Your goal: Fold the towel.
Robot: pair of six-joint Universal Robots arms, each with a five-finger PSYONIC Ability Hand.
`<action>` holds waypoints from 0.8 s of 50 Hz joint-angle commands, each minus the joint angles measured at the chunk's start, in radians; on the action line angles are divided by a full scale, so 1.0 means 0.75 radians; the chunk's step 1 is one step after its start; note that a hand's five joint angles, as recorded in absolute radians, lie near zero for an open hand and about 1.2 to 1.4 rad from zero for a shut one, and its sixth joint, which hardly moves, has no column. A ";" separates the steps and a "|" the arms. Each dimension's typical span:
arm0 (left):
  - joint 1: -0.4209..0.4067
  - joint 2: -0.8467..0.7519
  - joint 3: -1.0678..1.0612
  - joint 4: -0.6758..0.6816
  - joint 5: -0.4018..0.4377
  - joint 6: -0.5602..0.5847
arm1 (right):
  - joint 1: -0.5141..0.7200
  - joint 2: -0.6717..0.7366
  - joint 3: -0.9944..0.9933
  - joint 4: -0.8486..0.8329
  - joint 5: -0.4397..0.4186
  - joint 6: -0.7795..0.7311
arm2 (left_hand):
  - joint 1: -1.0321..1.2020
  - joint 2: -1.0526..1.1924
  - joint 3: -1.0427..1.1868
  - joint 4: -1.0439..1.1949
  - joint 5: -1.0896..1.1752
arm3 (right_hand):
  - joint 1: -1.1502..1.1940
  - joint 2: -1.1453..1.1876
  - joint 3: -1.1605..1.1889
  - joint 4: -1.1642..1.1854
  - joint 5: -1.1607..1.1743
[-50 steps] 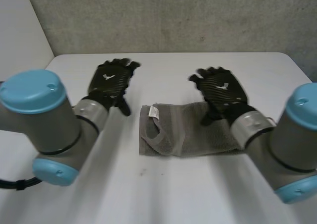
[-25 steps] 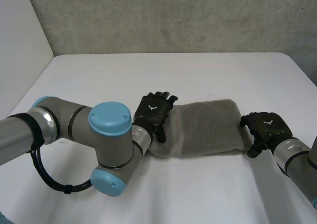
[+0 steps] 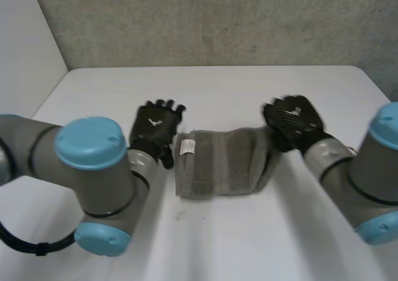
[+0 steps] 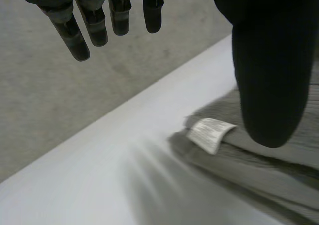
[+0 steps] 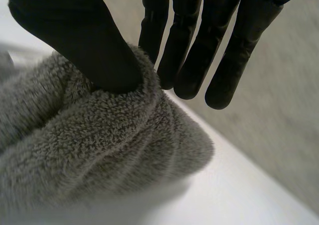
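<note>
1. A grey terry-cloth towel [image 3: 221,163], folded into a thick oblong, lies midway across the flat white table [image 3: 217,88], between the two hands.
2. We note a small white label [image 3: 186,147] on the towel's end nearest the left arm.
3. The black left hand [image 3: 155,127] sits just beside that labelled end, back upward in the head view.
4. In the left wrist view its fingers [image 4: 94,21] are straight and held well apart from the thumb [image 4: 271,60], with nothing between them. The thumb hangs over the towel; we cannot tell whether it touches.
5. The black right hand [image 3: 292,118] is at the towel's opposite end, which rises off the table toward it.
6. In the right wrist view its thumb [image 5: 84,41] presses into the raised rim of the pile, and its straight fingers [image 5: 224,46] stand on the rim's far side. We read this as a pinch on the towel's edge.
7. The rest of the towel lies flat on the table.
</note>
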 commanded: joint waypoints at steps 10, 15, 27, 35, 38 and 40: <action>0.164 0.142 -0.135 -0.006 -0.002 -0.172 | 0.489 0.426 -0.367 0.101 0.003 0.008 | -0.006 0.013 0.010 0.009 -0.043 | 0.606 0.218 0.210 0.200 0.247; 0.156 0.140 -0.106 -0.006 0.008 -0.213 | 0.487 0.336 -0.368 0.150 0.030 0.051 | -0.005 0.014 0.011 0.010 -0.042 | -0.947 -1.335 -1.343 -1.353 -1.306; 0.015 0.011 0.113 -0.041 0.176 -0.420 | 0.209 0.172 -0.374 0.368 -0.039 0.636 | 0.038 0.057 0.054 0.053 0.001 | -0.947 -1.335 -1.343 -1.353 -1.306; -0.004 -0.220 0.250 -0.251 0.221 -0.463 | 0.105 0.352 -0.396 0.399 -0.124 0.608 | 0.034 0.053 0.051 0.050 -0.003 | -0.947 -1.335 -1.343 -1.353 -1.306; -0.002 -0.267 0.260 -0.298 0.217 -0.459 | 0.091 0.408 -0.402 0.395 -0.122 0.561 | 0.034 0.053 0.051 0.050 -0.003 | -0.947 -1.335 -1.343 -1.353 -1.306; 0.000 -0.275 0.262 -0.307 0.215 -0.459 | 0.091 0.428 -0.410 0.395 -0.120 0.526 | 0.030 0.049 0.047 0.046 -0.007 | -0.947 -1.335 -1.343 -1.353 -1.306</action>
